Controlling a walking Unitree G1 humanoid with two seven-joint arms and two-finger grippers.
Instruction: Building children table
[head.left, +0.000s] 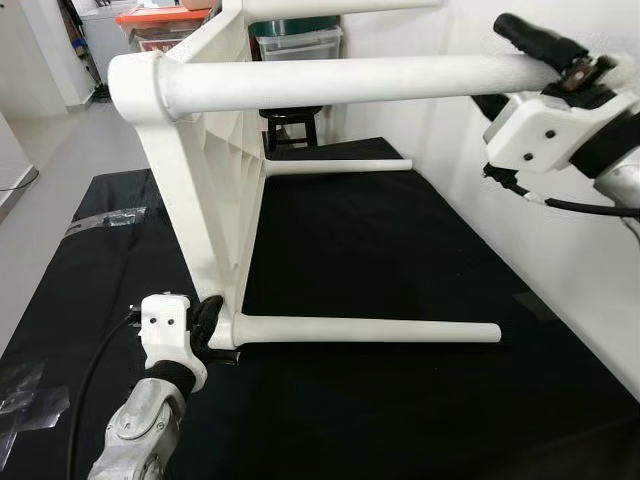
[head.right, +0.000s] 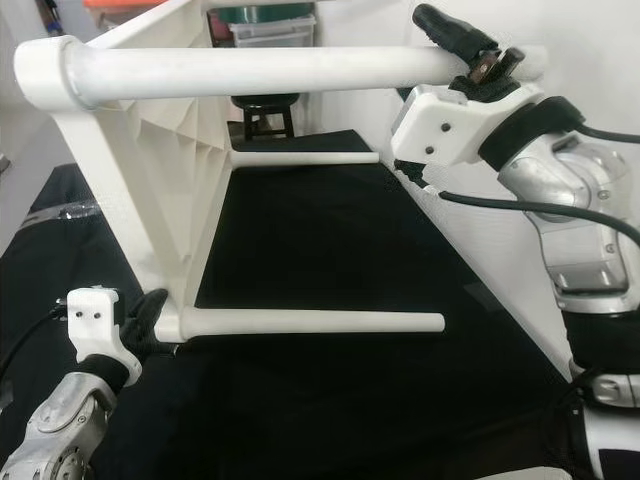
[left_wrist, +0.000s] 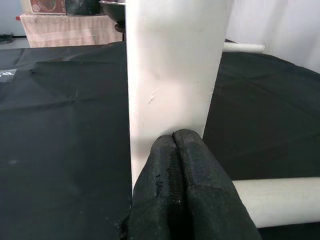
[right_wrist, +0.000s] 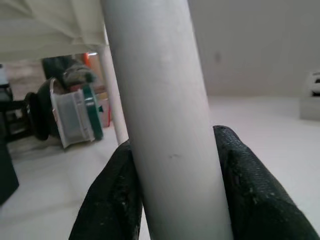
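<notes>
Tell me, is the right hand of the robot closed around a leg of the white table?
Yes: in the right wrist view the two black fingers of the right hand press on both sides of the white table leg.

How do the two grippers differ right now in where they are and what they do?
The right gripper is raised, its fingers clamped around the upper table leg. The left gripper is low at the mat, fingers together, pressed against the tabletop corner. Both touch the white table.
</notes>
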